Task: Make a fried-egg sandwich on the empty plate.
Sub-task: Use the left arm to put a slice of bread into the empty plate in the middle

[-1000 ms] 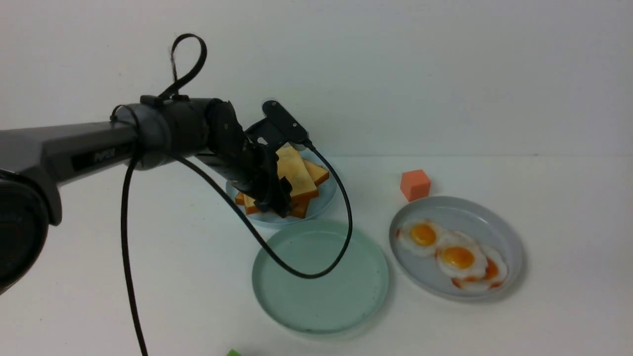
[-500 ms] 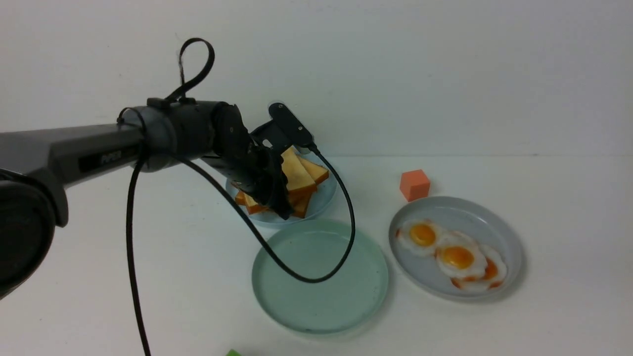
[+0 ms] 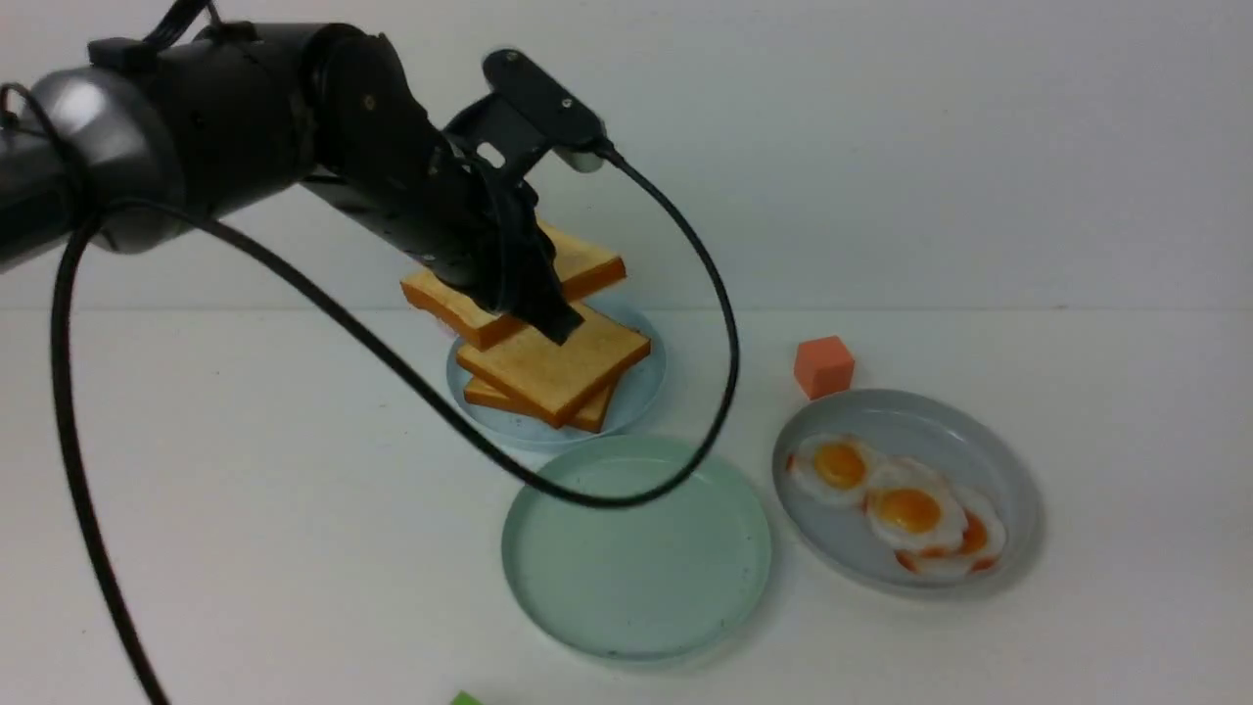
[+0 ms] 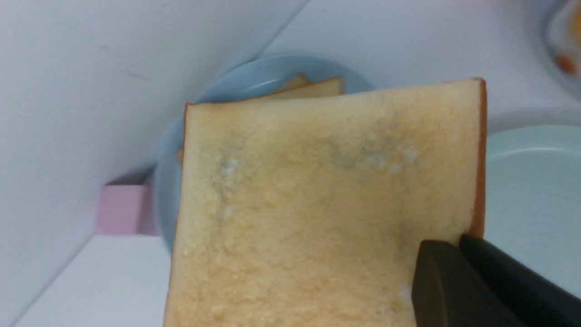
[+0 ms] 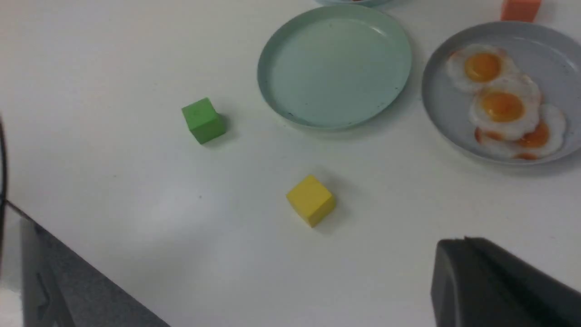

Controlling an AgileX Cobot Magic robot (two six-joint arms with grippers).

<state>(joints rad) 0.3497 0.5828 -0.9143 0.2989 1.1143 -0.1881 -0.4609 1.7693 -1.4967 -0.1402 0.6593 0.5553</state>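
Front: my left gripper (image 3: 533, 294) clenched on one toast slice (image 3: 590, 266), held aloft behind the mint-green plate (image 3: 636, 548), fried eggs (image 3: 905, 509) right of it; left wrist: slice fills frame, plate past its crust; right wrist: my right gripper (image 5: 494, 281) well apart from the plate, grip unreadable.

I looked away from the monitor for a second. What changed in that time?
The left gripper, jaws shut on a square golden toast slice, rose and lifted it clear of the two toast slices left on the small light blue plate. The pale mint-green plate, the fried eggs on the grey plate and the orange cube stayed put.
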